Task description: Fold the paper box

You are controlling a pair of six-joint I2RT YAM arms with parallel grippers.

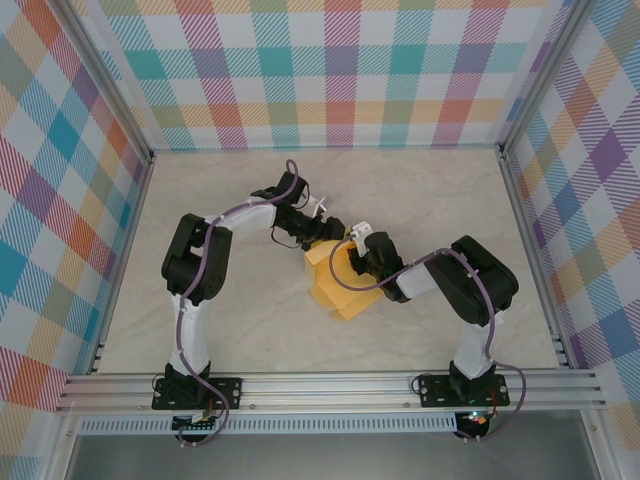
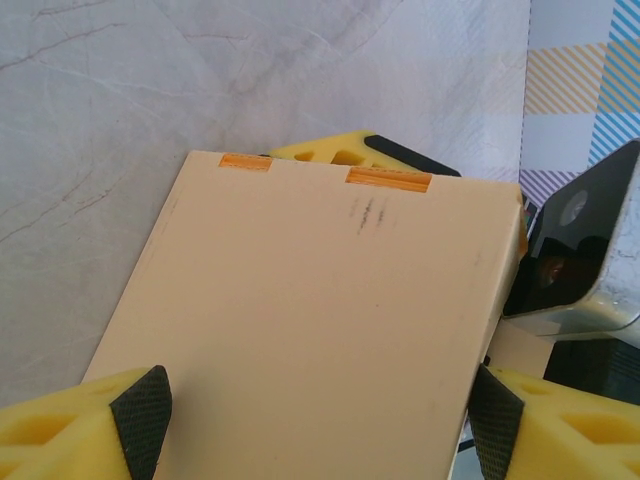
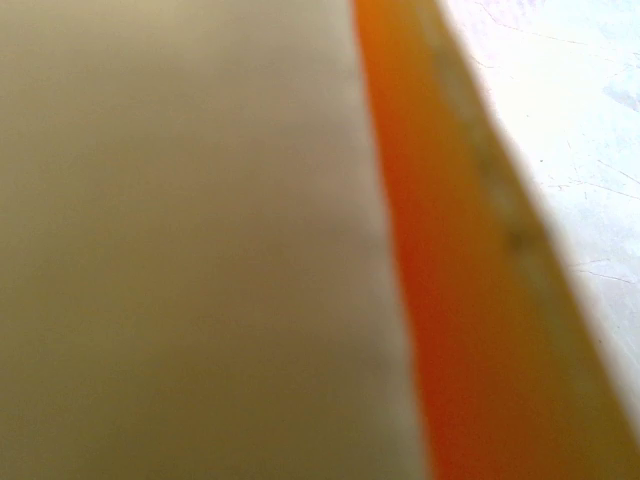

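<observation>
- Box point(image 1: 340, 283) mid-table point(image 1: 250, 330), between both hands, partly formed: one wall up, tabs through slots
- Left hand point(image 2: 318, 410) spread wide, pads point(image 2: 142, 408) flanking a panel; grasp unclear
- Right hand point(image 1: 358, 246) at box edge; clench cannot tell
- Remaining flaps left to close

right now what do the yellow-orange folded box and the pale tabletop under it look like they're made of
The yellow-orange paper box looks like thin matte card: a flat cream face with scuff marks, orange tabs through slots at its far edge, and a thin orange edge in the right wrist view. The pale marbled tabletop appears to be smooth laminate or stone-look sheet, with faint grey veining; which one is unclear.
</observation>
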